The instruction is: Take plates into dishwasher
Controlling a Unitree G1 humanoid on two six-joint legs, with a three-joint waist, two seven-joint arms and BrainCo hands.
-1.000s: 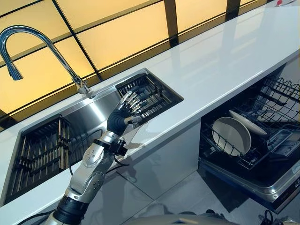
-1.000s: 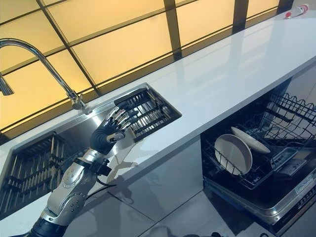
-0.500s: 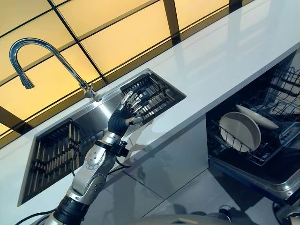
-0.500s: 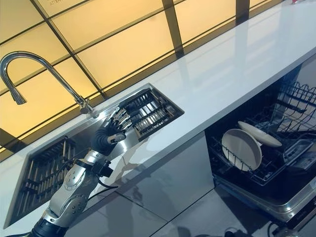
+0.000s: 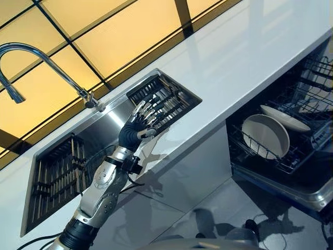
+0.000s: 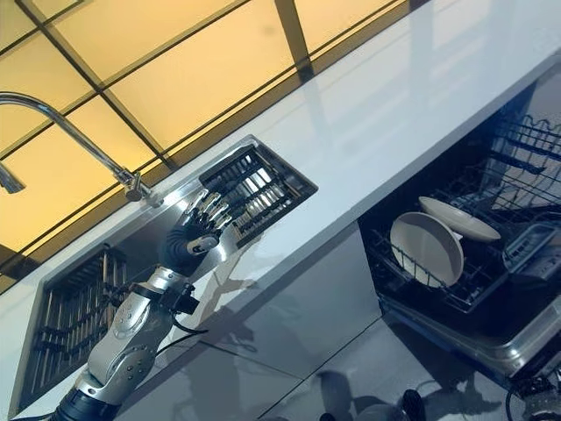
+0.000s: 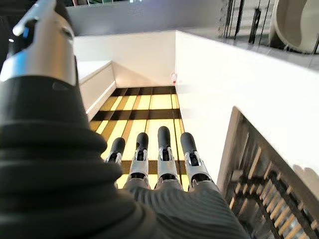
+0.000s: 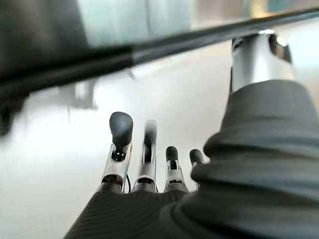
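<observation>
Two cream plates stand in the open dishwasher's lower rack (image 5: 291, 166) at the right: one upright plate (image 5: 265, 136) and a second plate (image 5: 285, 118) leaning behind it. My left hand (image 5: 136, 127) is raised over the sink (image 5: 106, 122), by the front corner of the dark slatted rack (image 5: 162, 98). Its fingers (image 7: 162, 157) are straight and hold nothing. My right hand (image 8: 144, 174) shows only in its wrist view, fingers straight and empty, before a blurred pale surface.
A curved chrome faucet (image 5: 49, 57) stands behind the sink. A second slatted rack (image 5: 54, 172) fills the sink's left end. The white counter (image 5: 244, 57) runs rightward above the dishwasher. Grey floor (image 5: 208, 208) lies below the counter front.
The whole view has shifted with the camera. My left hand keeps its place by the sink rack, and the plates have not moved.
</observation>
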